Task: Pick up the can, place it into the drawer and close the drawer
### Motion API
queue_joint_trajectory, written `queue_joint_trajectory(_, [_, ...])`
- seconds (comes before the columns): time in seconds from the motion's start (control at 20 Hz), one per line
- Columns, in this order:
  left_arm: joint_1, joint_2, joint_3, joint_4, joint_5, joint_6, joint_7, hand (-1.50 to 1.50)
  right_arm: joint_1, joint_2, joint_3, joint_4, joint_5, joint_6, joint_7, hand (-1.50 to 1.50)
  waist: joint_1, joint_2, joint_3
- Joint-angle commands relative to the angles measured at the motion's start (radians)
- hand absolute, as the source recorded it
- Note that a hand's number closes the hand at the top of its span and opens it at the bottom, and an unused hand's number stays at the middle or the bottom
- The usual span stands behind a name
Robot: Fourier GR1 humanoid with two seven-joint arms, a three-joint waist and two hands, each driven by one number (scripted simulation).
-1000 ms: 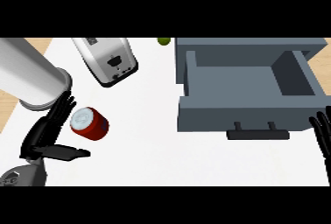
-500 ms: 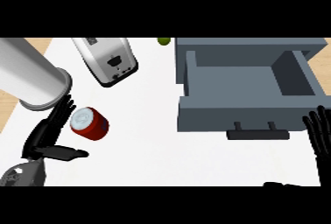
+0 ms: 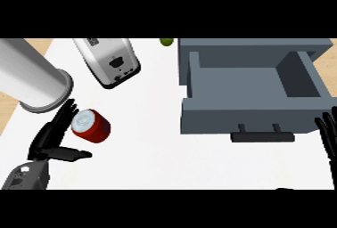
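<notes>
A red can (image 3: 91, 126) with a silver top stands upright on the white counter at the left. My left hand (image 3: 51, 138) sits just left of it, fingers straight and pointing up along the can's side, thumb stretched out to the right below the can; it is open. The grey drawer (image 3: 253, 109) stands pulled open at the upper right, its inside bare, with a dark handle (image 3: 263, 135) on its front. My right hand (image 3: 327, 135) shows at the right edge beside the drawer's front corner, fingers straight and up.
A large silver cylinder (image 3: 30, 75) lies at the upper left, close above my left hand. A silver toaster (image 3: 108, 62) stands behind the can. A small green thing (image 3: 167, 42) peeks out at the drawer's back left. Bare white counter stretches between the can and the drawer.
My right hand has slid a little back toward the right edge. The left hand has shifted slightly right, toward the can; the can stays where it was.
</notes>
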Motion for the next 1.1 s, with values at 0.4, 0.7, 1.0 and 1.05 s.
queue_joint_trajectory(0.4, [-0.114, 0.007, -0.008, 0.241, -0.035, 0.027, -0.141, -1.50, 0.011, -0.002, -0.029, -0.088, -0.039, 0.015, 0.072, -1.50, -0.002, 0.000, 0.000])
queue_joint_trajectory(0.7, [-0.168, 0.000, -0.002, 0.389, -0.059, 0.066, -0.249, -1.50, 0.064, 0.034, -0.002, -0.087, -0.008, 0.005, 0.020, -1.50, -0.008, 0.002, -0.001])
queue_joint_trajectory(1.0, [-0.215, -0.006, -0.009, 0.333, -0.024, 0.056, -0.119, -1.50, 0.022, 0.018, -0.025, -0.073, -0.046, 0.027, 0.056, -1.50, -0.002, 0.000, 0.000])
queue_joint_trajectory(1.05, [-0.297, 0.006, 0.010, 0.414, -0.029, 0.064, -0.133, -1.50, -0.019, 0.021, 0.003, -0.057, 0.006, -0.005, 0.076, -1.50, -0.007, 0.002, -0.001])
